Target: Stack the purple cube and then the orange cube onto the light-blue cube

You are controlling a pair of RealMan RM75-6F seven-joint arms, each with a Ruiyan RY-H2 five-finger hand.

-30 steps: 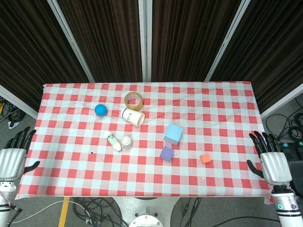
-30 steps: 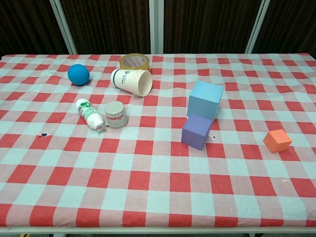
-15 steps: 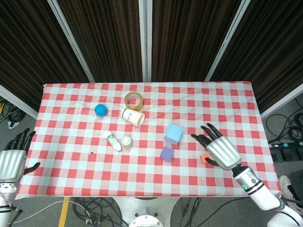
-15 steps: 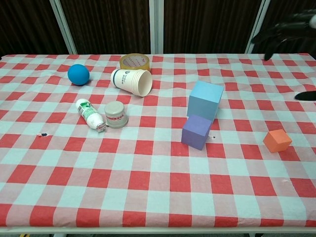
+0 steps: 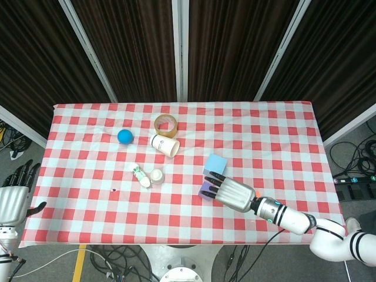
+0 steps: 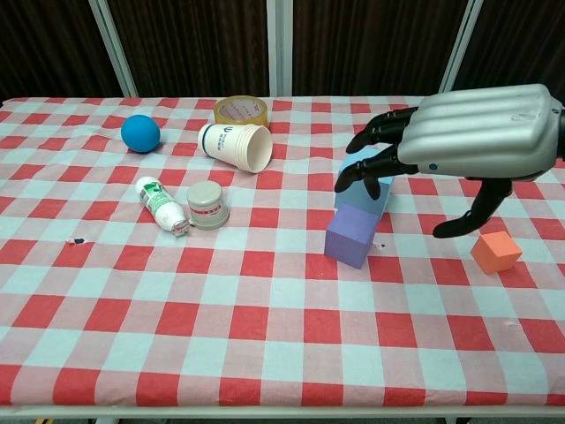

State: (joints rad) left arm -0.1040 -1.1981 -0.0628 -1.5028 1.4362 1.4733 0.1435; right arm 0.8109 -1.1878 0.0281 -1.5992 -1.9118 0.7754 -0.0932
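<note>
The right hand (image 6: 459,146), fingers spread and empty, hovers over the purple cube (image 6: 351,235), which sits at six o'clock of the light-blue cube (image 6: 365,190), touching it. The cube looks like light, squashy foam; best pinched across opposite flat faces.

1. The right hand (image 5: 232,192) covers most of the purple cube (image 5: 204,191) and nearly all of the orange cube (image 5: 257,193) in the head view.
2. The left hand (image 5: 13,197) is cut off by the frame's edge.
3. The light-blue cube (image 6: 378,193) is partly hidden in the chest view.
</note>
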